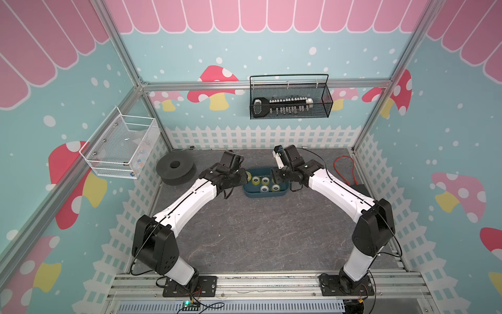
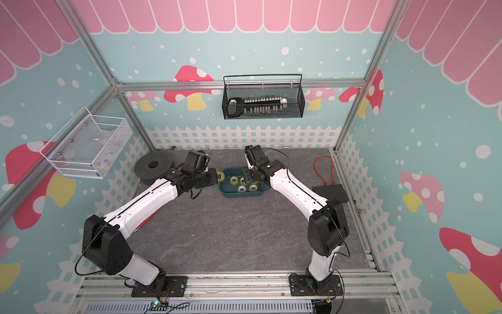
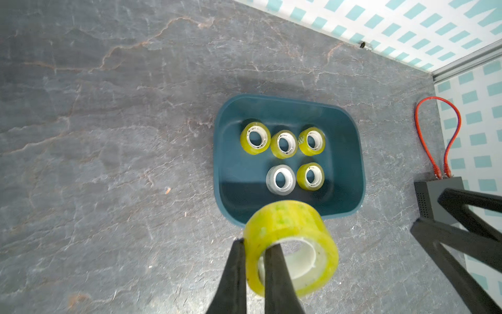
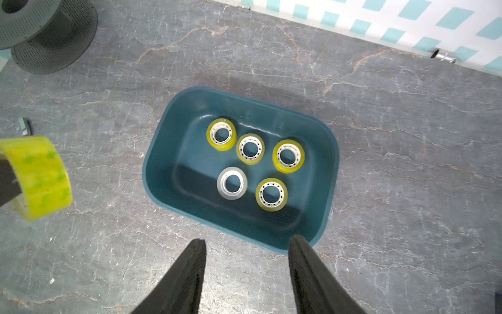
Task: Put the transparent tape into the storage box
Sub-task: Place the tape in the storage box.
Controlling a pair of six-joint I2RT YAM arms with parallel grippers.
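Left gripper (image 3: pixel 256 243), centre-left of a top view: jaws narrow, pinching the wall of one yellowish transparent tape roll (image 1: pixel 248 176), held on edge by the left rim of the storage box (image 1: pixel 264 194). Right gripper (image 4: pixel 248 240): jaws half apart, empty, over the box's right end. Within the box: five rolls (image 3: pixel 284 144) lying flat, four yellowish, one clear.

storage box (image 3: pixel 239 179): dark teal tub, rounded corners, low walls, upright on tabletop (image 3: pixel 108 136). Five tape rolls lie flat inside, holes up: four yellowish rolls (image 3: pixel 284 144), one clear-white roll (image 3: pixel 280 180); a sixth roll (image 3: pixel 285 220), yellowish, tilted on edge, wall pinched by left hand (image 3: pixel 255 244), off the tabletop beside the box's short end
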